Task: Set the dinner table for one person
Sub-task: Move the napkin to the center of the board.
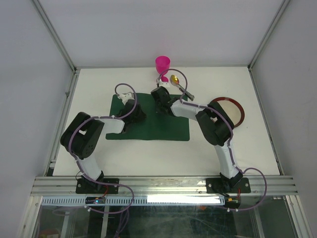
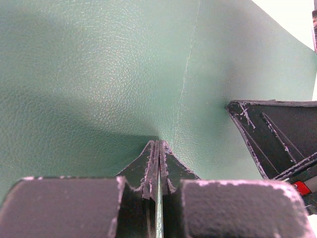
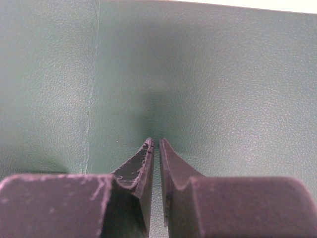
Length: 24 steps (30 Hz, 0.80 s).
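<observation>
The dinner table (image 1: 94,89) is a white top with aluminium rails. A dark green placemat (image 1: 163,128) lies at its middle. My left gripper (image 1: 135,115) points down on the mat's left part, and its jaws are closed with the tips (image 2: 158,144) against the green surface (image 2: 99,74). My right gripper (image 1: 159,103) stands on the mat near its far edge. Its jaws are together but for a hairline gap, with the tips (image 3: 155,141) on the mat (image 3: 223,74). One right finger (image 2: 277,134) shows in the left wrist view.
A pink cup (image 1: 162,63) stands at the far middle. A gold spoon (image 1: 181,86) lies just behind the mat, with a small pink item (image 1: 164,80) beside it. A red-rimmed plate (image 1: 232,110) sits at the right, partly under my right arm.
</observation>
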### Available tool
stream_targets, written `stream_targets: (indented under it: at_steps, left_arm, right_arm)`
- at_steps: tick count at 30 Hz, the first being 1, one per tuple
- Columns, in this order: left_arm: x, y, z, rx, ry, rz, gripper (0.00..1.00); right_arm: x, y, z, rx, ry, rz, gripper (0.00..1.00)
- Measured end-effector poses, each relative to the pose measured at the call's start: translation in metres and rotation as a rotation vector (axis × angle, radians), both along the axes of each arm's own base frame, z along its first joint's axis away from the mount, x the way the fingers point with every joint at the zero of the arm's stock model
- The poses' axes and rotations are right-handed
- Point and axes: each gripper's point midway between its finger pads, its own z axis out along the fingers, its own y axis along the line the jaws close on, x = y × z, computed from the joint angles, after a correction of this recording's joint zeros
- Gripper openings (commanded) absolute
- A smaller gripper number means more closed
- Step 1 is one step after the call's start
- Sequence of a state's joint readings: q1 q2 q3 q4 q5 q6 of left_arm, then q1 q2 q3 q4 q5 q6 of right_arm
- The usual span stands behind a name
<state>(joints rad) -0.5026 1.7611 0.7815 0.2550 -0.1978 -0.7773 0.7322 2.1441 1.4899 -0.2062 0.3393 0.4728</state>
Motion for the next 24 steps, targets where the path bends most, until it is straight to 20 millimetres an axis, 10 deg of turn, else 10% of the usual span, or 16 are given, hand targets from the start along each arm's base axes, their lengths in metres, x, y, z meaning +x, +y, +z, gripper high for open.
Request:
stream_targets:
  at_steps: [24]
  left_arm:
    - [-0.002, -0.019, 0.002, -0.084, 0.008, -0.076, 0.00]
  right_arm:
    - [0.013, -0.040, -0.001, -0.005, 0.016, -0.068, 0.13]
